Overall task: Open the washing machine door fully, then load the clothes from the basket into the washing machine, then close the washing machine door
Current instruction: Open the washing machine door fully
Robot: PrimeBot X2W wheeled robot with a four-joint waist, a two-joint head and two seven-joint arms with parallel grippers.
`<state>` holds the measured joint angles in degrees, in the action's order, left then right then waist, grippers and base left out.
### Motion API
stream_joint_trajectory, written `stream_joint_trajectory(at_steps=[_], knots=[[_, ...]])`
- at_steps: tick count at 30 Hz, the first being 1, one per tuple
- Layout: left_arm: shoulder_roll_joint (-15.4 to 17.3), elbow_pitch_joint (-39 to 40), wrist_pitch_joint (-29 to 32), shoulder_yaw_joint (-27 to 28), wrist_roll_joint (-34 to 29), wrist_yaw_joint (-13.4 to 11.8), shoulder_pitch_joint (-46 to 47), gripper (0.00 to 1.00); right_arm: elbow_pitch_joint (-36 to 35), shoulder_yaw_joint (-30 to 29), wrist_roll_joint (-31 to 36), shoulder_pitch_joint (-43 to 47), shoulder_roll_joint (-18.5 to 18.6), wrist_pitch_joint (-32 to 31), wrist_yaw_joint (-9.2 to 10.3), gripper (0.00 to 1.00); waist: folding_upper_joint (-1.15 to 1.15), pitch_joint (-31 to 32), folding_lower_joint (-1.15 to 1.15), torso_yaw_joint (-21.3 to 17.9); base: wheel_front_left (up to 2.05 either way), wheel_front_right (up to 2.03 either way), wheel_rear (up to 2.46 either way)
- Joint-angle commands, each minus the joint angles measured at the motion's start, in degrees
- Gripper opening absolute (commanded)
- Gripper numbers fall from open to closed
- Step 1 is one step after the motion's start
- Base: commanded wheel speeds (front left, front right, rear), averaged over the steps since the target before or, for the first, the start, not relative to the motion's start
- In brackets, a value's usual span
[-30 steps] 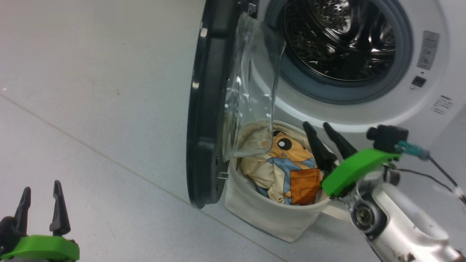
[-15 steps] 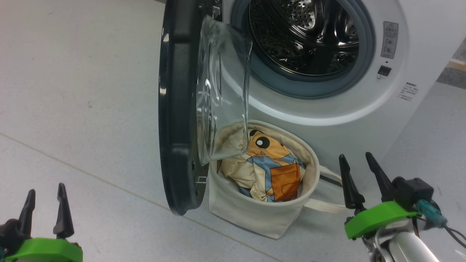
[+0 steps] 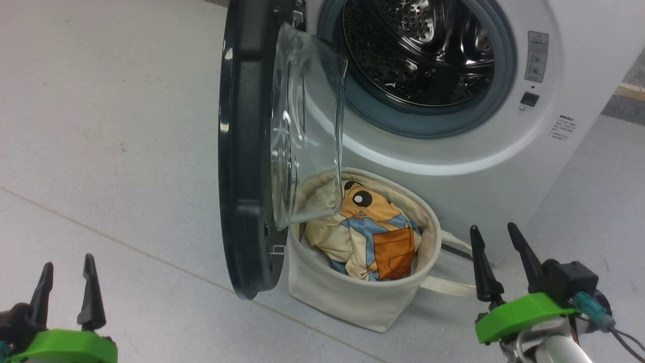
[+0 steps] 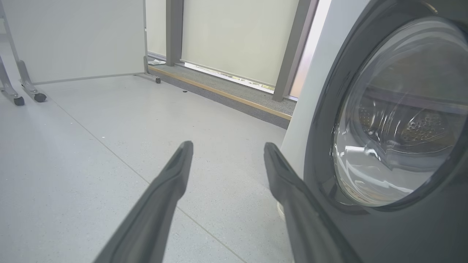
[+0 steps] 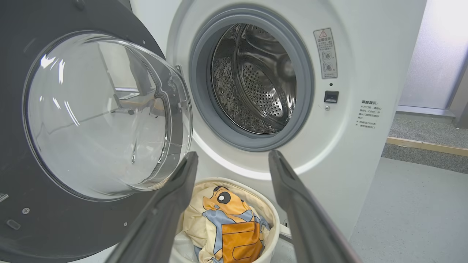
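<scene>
Grey floor (image 3: 101, 101); door (image 3: 242, 151) glass bowl overhangs basket (image 3: 347, 302) of clothes (image 3: 373, 237); left pincer (image 3: 69, 260), right pincer (image 3: 493, 226) apart, empty.

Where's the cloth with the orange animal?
In the head view, the cream garment lies in the basket on the floor, right of the open door, below the drum mouth.

Door (image 3: 247, 151) stands open, edge-on to me. Its glass bowl (image 3: 307, 126) overhangs the left part of the basket (image 3: 342, 297). Drum mouth (image 3: 418, 60) is open from the front. The basket sits against the washing machine (image 3: 504, 166), below the mouth. Its right half is free from above, with the clothes (image 3: 375, 237) exposed. Bare floor (image 3: 101, 151) lies around my left gripper (image 3: 69, 261). My right gripper (image 3: 493, 228), fingers apart, stands just right of the basket.
</scene>
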<state>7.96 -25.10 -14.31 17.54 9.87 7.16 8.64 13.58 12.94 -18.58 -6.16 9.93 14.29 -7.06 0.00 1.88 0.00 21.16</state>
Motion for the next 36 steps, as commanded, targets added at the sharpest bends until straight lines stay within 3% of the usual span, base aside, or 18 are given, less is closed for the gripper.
stream_joint_trajectory(at_steps=[1, 25, 26, 27, 28, 31, 36], knots=[[1.62, 1.51, -0.69, 1.24, 0.35, 0.32, 1.72, 1.00, -1.87, 0.72, 0.33, -1.19, 0.12, 0.70, -0.43, 1.00, 0.00, -0.01, 0.00, 0.05, 0.00, 0.00, 0.00], [1.87, 1.22, -0.69, 0.70, 0.93, 0.33, 1.87, 1.00, -0.25, 0.46, 0.22, -1.58, -1.04, 0.71, -0.43, 1.00, 0.00, -0.24, 0.00, -0.23, 0.00, 0.00, 0.00], [1.88, 1.14, -0.69, 0.64, 0.93, 0.33, 1.89, 0.86, -0.18, 0.48, 0.18, -1.59, -1.09, 0.71, -0.43, 1.00, 0.00, -0.24, 0.00, -0.23, 0.00, 0.00, 0.00], [1.87, 1.05, -0.69, 0.46, 0.98, 0.33, 1.89, 0.06, -0.10, 0.50, 0.13, -1.61, -1.13, 0.71, -0.43, 1.00, 0.00, -0.22, 0.00, -0.25, 0.00, 0.00, 0.00], [1.91, 1.03, -0.69, 0.11, 1.04, 0.33, 1.89, 0.00, -0.07, 0.47, 0.08, -1.63, -1.19, 0.71, -0.43, 1.00, 0.00, -0.20, 0.00, -0.25, 0.00, 0.00, 0.00], [1.85, 5.41, -0.69, -1.50, 1.39, 0.33, 2.42, 0.00, -0.22, 0.32, 0.02, -1.66, -1.37, 0.71, -0.43, 1.00, 0.00, -0.25, 0.00, -0.20, 0.00, 0.00, 0.00], [-0.06, 23.24, -0.69, -7.96, 2.38, 0.33, 2.53, 0.00, -0.48, 0.04, -0.12, -1.44, -1.49, 0.71, -0.43, 1.00, 0.00, -0.09, 0.00, 0.19, 0.00, 0.00, 0.00]])
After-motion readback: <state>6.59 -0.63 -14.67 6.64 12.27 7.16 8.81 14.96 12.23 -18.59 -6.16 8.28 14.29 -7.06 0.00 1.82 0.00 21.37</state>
